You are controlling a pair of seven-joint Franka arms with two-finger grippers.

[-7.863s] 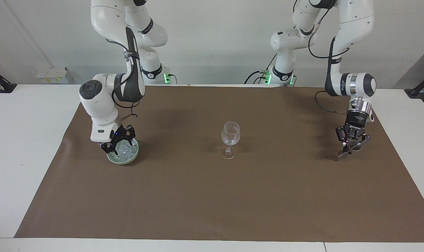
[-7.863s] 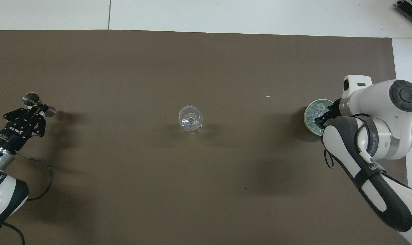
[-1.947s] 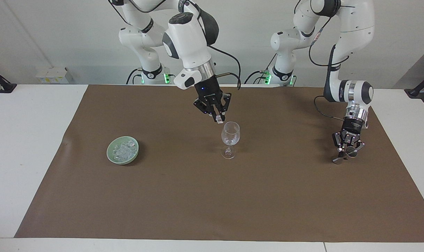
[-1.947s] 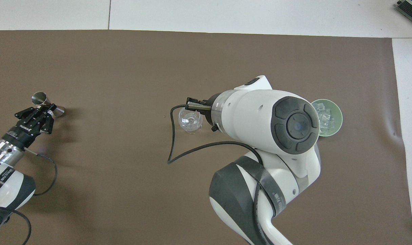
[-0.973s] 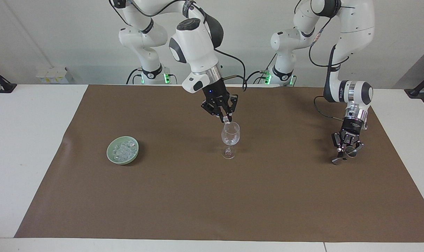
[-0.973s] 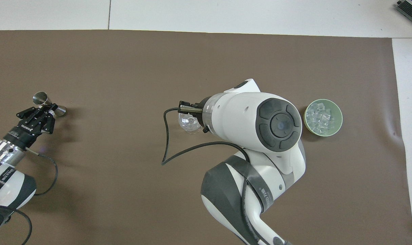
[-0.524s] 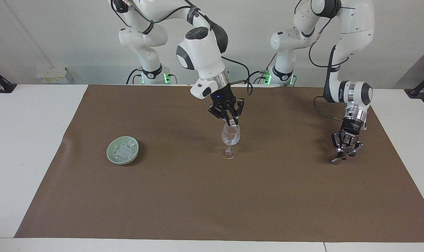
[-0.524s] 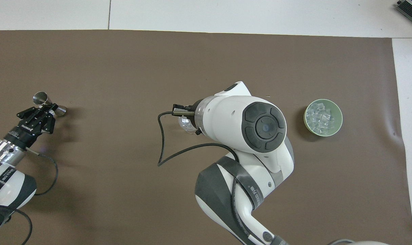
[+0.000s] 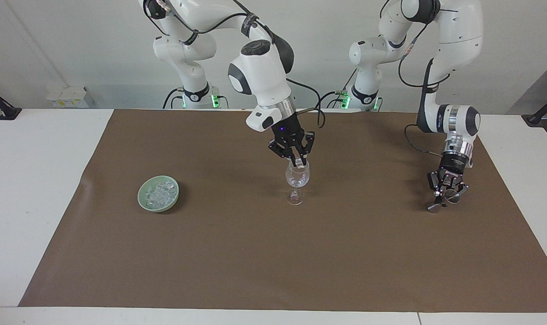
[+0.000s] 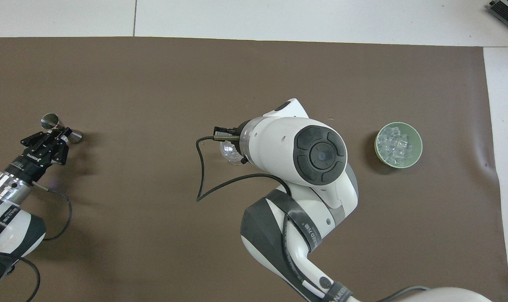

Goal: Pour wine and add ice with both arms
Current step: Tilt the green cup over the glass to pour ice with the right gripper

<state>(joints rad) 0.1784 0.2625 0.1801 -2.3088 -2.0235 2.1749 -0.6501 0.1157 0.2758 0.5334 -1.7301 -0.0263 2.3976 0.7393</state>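
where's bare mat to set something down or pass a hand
Free: the wide mat strip farther from the robots than everything, and the gaps between bowl and glass, and between glass and metal cup. Crowded: over the glass, where the right pincer holds ice; and the left arm's end, where the left pincer grips the cup.

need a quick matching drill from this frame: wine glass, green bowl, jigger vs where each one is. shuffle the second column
Things:
1. wine glass
2. green bowl
3. jigger

Places:
A. gripped by the left gripper
B. toward the right arm's end of the table, holding the ice
C. upright mid-mat, directly under the right gripper

Pairs: 1-C, 2-B, 3-A
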